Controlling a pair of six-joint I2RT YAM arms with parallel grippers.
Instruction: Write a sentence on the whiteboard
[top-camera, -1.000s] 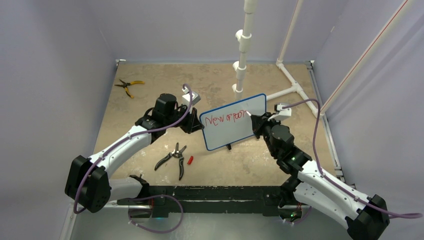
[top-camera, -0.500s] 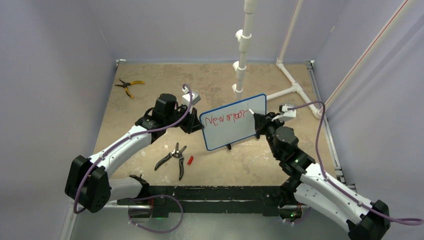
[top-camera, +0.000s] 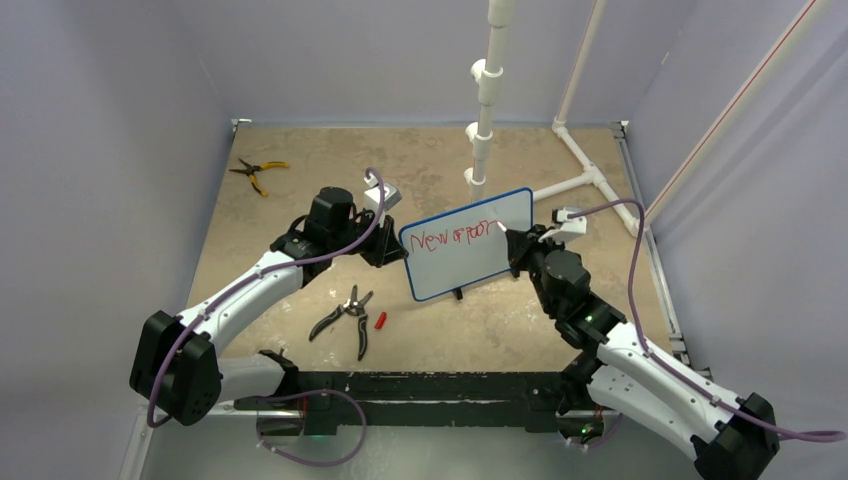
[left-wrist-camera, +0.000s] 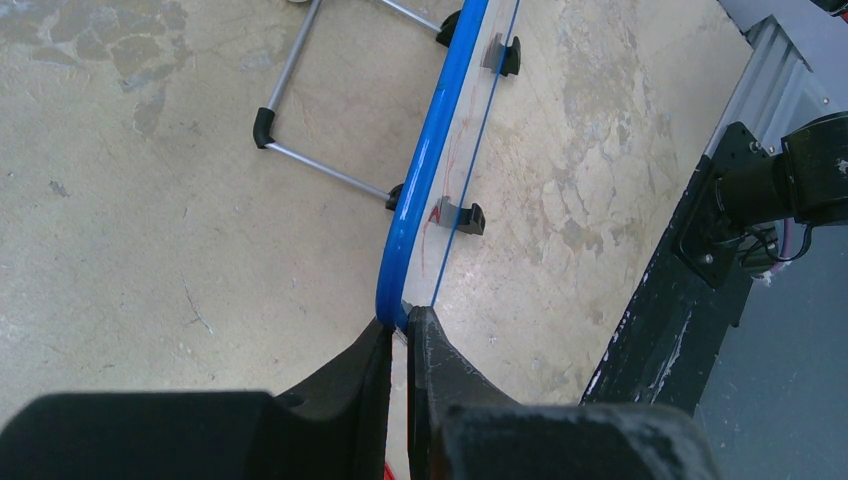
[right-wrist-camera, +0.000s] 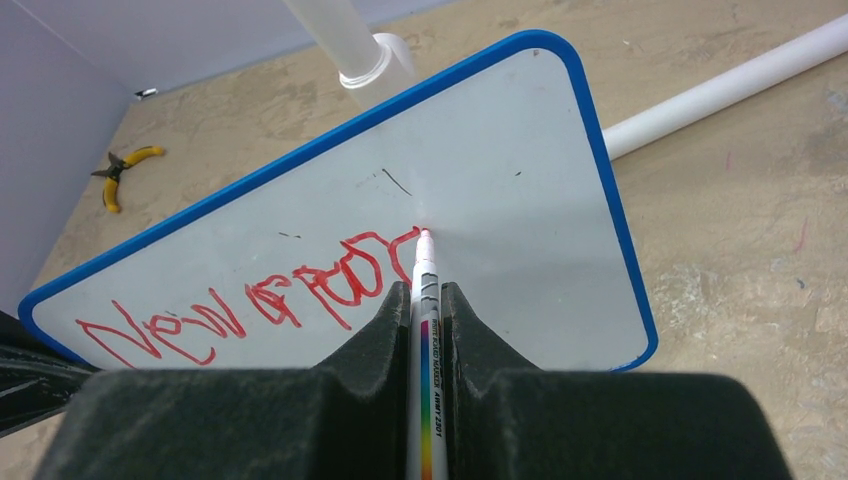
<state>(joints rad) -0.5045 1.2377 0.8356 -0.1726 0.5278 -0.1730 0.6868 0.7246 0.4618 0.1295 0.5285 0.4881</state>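
The left end effector (left-wrist-camera: 400, 322) is pinching the small blue-framed white whiteboard (right-wrist-camera: 500, 170) by its edge, steadying it on the bench (top-camera: 300, 170) while the right end effector (right-wrist-camera: 425, 292), clamping a white marker (right-wrist-camera: 424, 258), is pressing its tip at the end of the red handwritten sentence (right-wrist-camera: 250, 305).

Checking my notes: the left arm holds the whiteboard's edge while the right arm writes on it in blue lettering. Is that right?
Not quite. The lettering on the whiteboard is red, not blue, as the right wrist view shows, with the marker tip at the rightmost red stroke. The rest stands.
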